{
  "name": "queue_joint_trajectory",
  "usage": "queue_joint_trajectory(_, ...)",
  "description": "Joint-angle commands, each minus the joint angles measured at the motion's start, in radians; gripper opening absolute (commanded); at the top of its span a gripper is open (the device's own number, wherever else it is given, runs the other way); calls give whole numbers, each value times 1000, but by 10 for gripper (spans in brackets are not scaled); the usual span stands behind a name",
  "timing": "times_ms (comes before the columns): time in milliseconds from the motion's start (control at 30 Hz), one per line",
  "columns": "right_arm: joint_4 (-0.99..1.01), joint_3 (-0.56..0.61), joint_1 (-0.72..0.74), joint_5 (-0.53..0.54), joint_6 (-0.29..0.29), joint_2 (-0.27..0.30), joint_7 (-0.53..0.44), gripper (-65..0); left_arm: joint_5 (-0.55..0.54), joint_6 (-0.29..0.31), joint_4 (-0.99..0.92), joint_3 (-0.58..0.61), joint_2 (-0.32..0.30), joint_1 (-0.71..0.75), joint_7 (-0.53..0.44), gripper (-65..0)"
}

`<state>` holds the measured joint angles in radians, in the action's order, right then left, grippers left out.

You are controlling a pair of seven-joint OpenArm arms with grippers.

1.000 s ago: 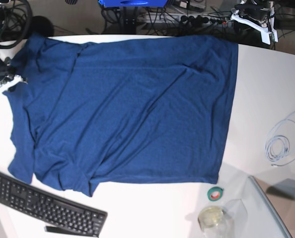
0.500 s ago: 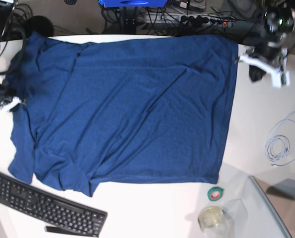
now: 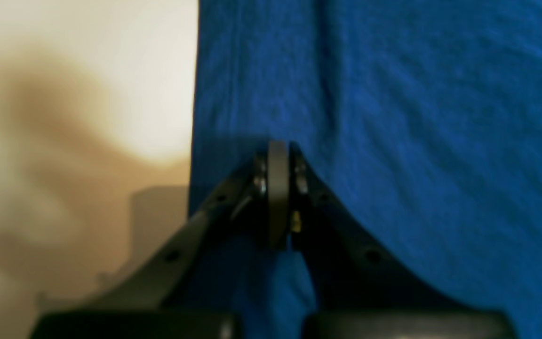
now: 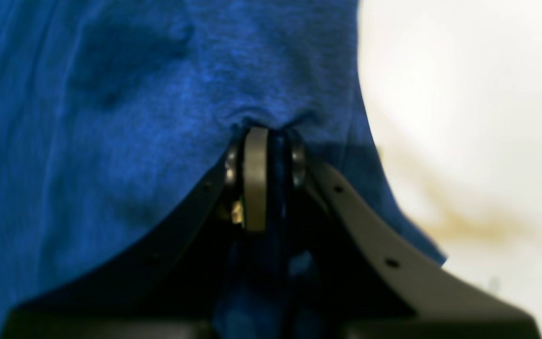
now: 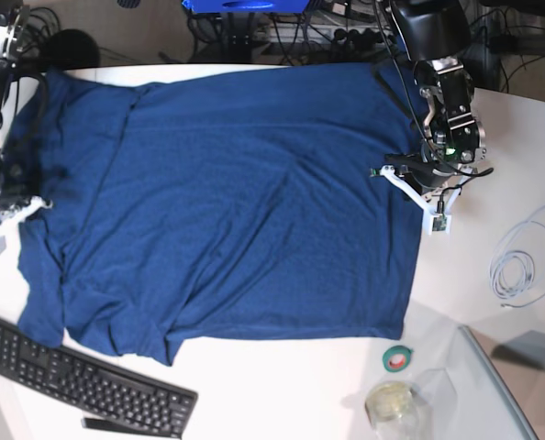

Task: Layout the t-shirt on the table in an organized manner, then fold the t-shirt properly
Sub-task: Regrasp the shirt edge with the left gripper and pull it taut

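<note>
Soft, limp t-shirt (image 5: 236, 202) pinched at opposite edges by left gripper (image 3: 278, 155) and right gripper (image 4: 264, 136); likely to sag, best held by hems.

Your left gripper (image 5: 417, 181) — parked off the table's (image 5: 502, 147) far corner a second ago, beside the cloth's edge half a second ago — now sits down on the t-shirt (image 5: 245, 202) at its hem side, jaws pressed together on a pinch of the fabric (image 3: 278, 188). The hem there no longer runs straight; it pulls inward toward your grip, with fresh creases fanning across the body. Your right gripper (image 5: 16, 203) — at the collar-side edge — has slid slightly down that edge, nipping a fold (image 4: 261, 179), and the shoulder cloth bunches differently around it.
</note>
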<state>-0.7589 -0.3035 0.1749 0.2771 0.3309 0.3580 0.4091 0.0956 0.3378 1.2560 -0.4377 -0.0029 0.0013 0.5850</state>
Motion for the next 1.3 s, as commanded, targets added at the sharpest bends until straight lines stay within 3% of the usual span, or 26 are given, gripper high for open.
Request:
queue_joint_trajectory(0,35,3,2,-48,-48,16,63,-587,-7,-3,-12,1,-1,-34,-13,-650)
queue_joint_trajectory(133,121,3,74,-48,-68,28,53,-587,-7,-65,-115,1,-1,-116,-21,-650)
queue_joint_trajectory(233,183,11,122,-48,-138,29,35,-587,-6,-78,-204,3,-1,-183,-41,-650)
queue_joint_trajectory(300,186,11,127,-48,-148,29,7,-587,-6,-78,-266,3,-1,-222,-73,-650)
queue_joint_trajectory(533,157,7,139,-48,-140,29,1,-587,-7,-78,-278,1,-1,-272,-76,-650)
queue_joint_trajectory(667,-96,-7,30,-40,-92,20,1,-587,-20,-78,-132,-2,5,-238,-30,-650)
queue_joint_trajectory(800,-497,-176,-156,-42,-63,-73,9,-582,-107,-78,113,-10,7,-136,54,-650)
queue_joint_trajectory(900,-698,-296,-265,-42,-56,-169,17,-576,-225,-78,271,-10,-29,1,92,-650)
queue_joint_trajectory(933,-744,-320,-297,-42,-54,-185,37,-557,-262,-76,299,-10,-45,52,91,-650)
queue_joint_trajectory(1033,-831,-336,-380,-40,-54,-238,112,-417,-386,-72,333,1,-119,211,76,-650)
queue_joint_trajectory(1133,-844,-388,-421,-40,-54,-297,113,-314,-474,-30,328,3,-153,322,-18,-650)
queue_joint_trajectory(1267,-842,-438,-460,-40,-54,-337,118,-291,-475,-6,328,3,-161,386,-67,-650)
